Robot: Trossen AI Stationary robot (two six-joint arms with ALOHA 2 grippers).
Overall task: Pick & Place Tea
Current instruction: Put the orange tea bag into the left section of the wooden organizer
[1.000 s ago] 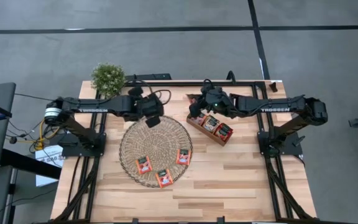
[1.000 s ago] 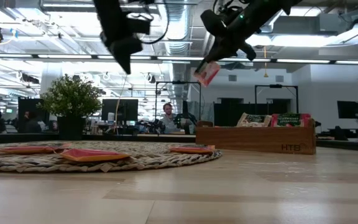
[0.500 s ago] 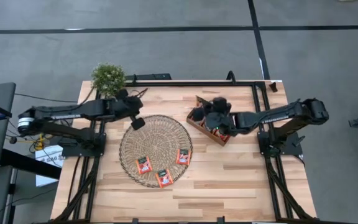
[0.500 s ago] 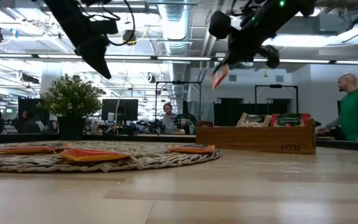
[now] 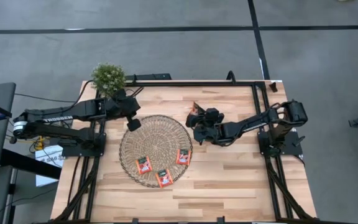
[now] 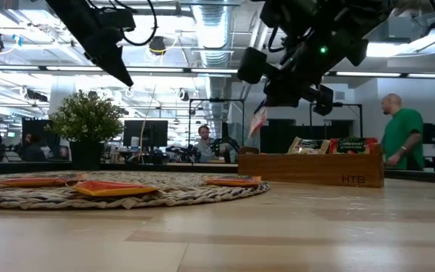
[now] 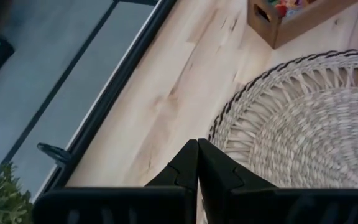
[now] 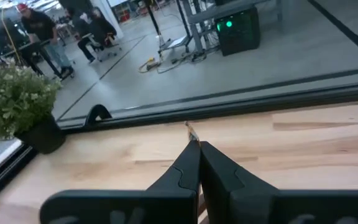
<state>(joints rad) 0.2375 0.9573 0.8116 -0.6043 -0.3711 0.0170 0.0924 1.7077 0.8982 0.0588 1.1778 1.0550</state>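
Three red-orange tea sachets [image 5: 143, 164] [image 5: 163, 177] [image 5: 183, 156] lie flat on the round wicker mat [image 5: 156, 134]. My right gripper [image 5: 197, 117] is shut on another red tea sachet [image 6: 257, 121], in the air between the mat's far right rim and the wooden tray [image 6: 312, 168]. My right arm hides most of the tray in the high view. My left gripper [image 5: 133, 124] is shut and empty, high over the mat's far left rim [image 7: 229, 118]. My right gripper pinches the sachet between its two fingers, by an edge [image 8: 192, 132] that pokes out just past the fingertips. The sachet hangs tilted below the fingers [image 6: 272, 100], clear of the tray, the mat and the table.
A potted plant [image 5: 108, 78] stands at the far left corner. The tray holds more sachets [image 6: 350, 145] upright. People [image 6: 401, 132] are in the room beyond the far edge. Bare wood lies along the near side [image 5: 229, 186].
My right gripper has sunk with the sachet and rolled its wrist, so the sachet now hangs lower, near the tray's left end. My left gripper, still shut, has drawn back a little toward the table's left edge, over the mat's far left rim.
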